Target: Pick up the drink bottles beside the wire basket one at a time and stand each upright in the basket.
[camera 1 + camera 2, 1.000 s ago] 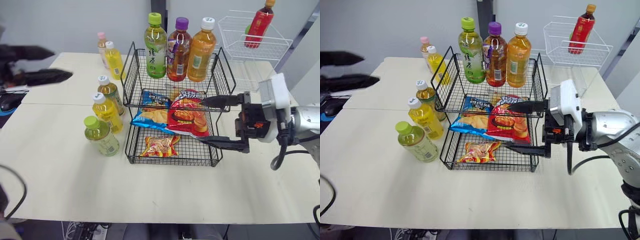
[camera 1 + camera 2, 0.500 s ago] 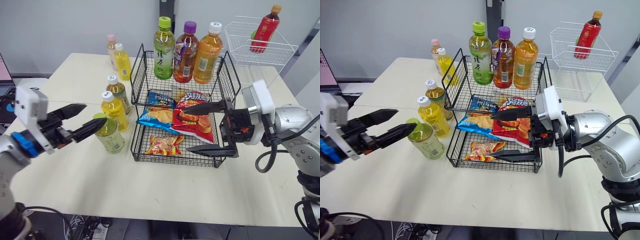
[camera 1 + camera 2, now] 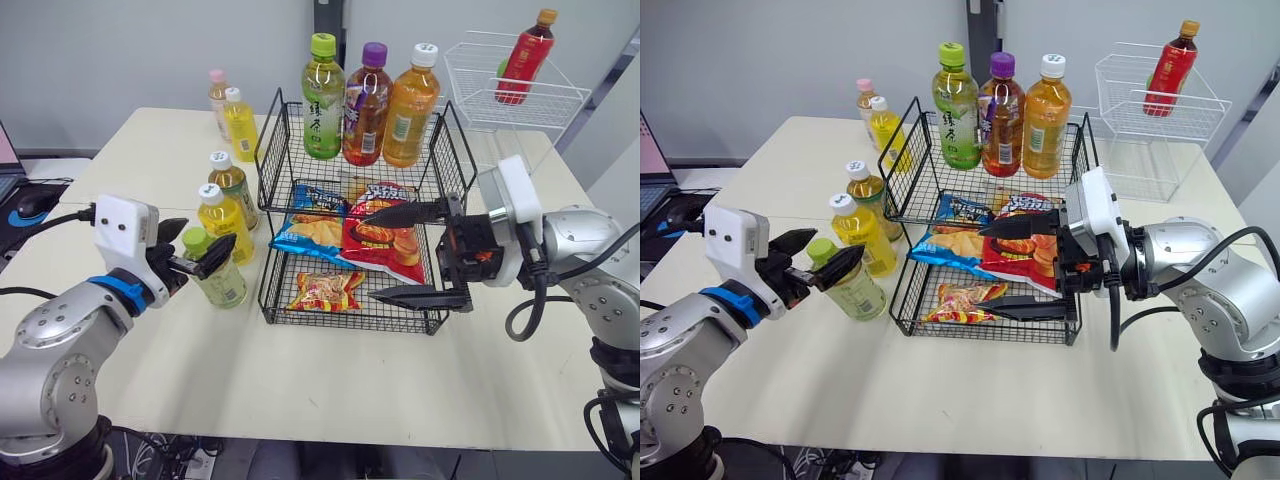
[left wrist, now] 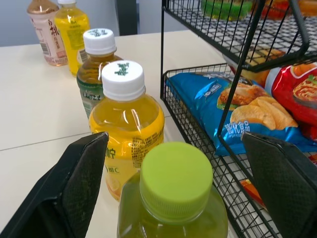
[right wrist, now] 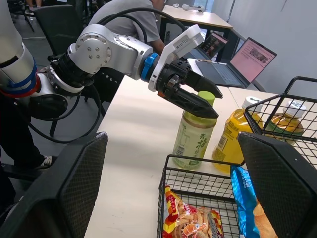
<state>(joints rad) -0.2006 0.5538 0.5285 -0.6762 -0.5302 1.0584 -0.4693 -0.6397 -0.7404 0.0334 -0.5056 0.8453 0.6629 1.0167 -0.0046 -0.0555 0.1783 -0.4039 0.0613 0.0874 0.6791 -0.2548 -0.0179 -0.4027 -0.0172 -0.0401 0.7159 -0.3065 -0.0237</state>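
I read this as an office-style robotics lab. Beyond my left gripper (image 5: 218, 104), past the far edge of the pale surface (image 5: 133, 163), open laptops (image 5: 255, 59) sit on desks (image 5: 198, 15). A dark swivel chair (image 5: 62, 29) stands farther off, and a person (image 5: 131, 20) in a grey shirt sits at what looks like another workstation. A mouse (image 3: 38, 203) lies behind the gripper; plain grey walls (image 3: 130, 50) beyond.

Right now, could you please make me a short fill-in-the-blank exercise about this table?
1. The open left gripper flanks a bottle whose cap is ____.
2. The black basket carries ____ bottles on top.
3. The lone bottle in the white basket is ____.

Missing words: green; three; red
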